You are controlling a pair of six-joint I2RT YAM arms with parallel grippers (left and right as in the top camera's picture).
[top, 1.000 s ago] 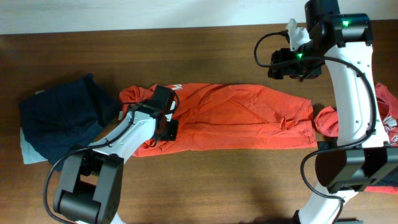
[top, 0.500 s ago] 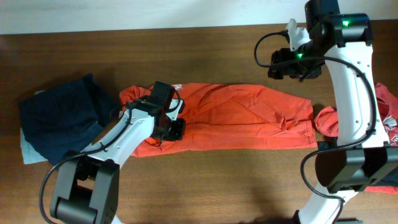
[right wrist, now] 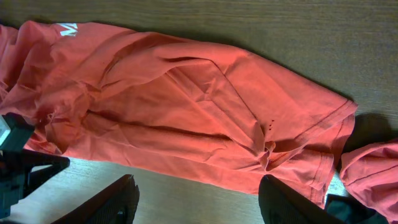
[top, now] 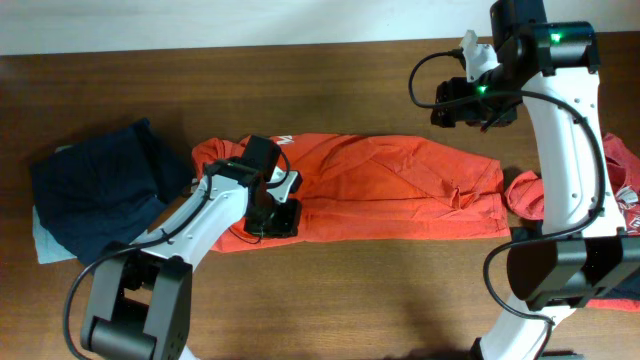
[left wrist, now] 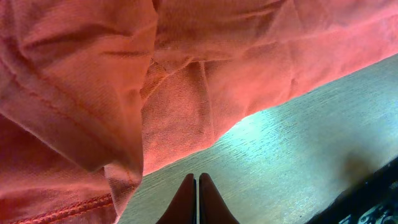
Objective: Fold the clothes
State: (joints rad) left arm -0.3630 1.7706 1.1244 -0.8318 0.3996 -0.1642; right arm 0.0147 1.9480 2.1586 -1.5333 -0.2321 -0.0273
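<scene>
Far left: a dark navy pile is lying rumpled on the table, with a pale grey-green piece peeking out under its left edge.

Left of middle: I am holding my left gripper low at the near hem of the orange T-shirt. Its fingers are pressing together over bare wood, with no cloth showing between the tips.

Middle: the shirt is lying spread lengthwise, wrinkled, with white lettering at its left end.

Right: I am hovering my right gripper well above the table near the shirt's right end, jaws standing wide, gripping nothing.

Far right edge: a second orange piece is sitting bunched just beside the shirt.
</scene>
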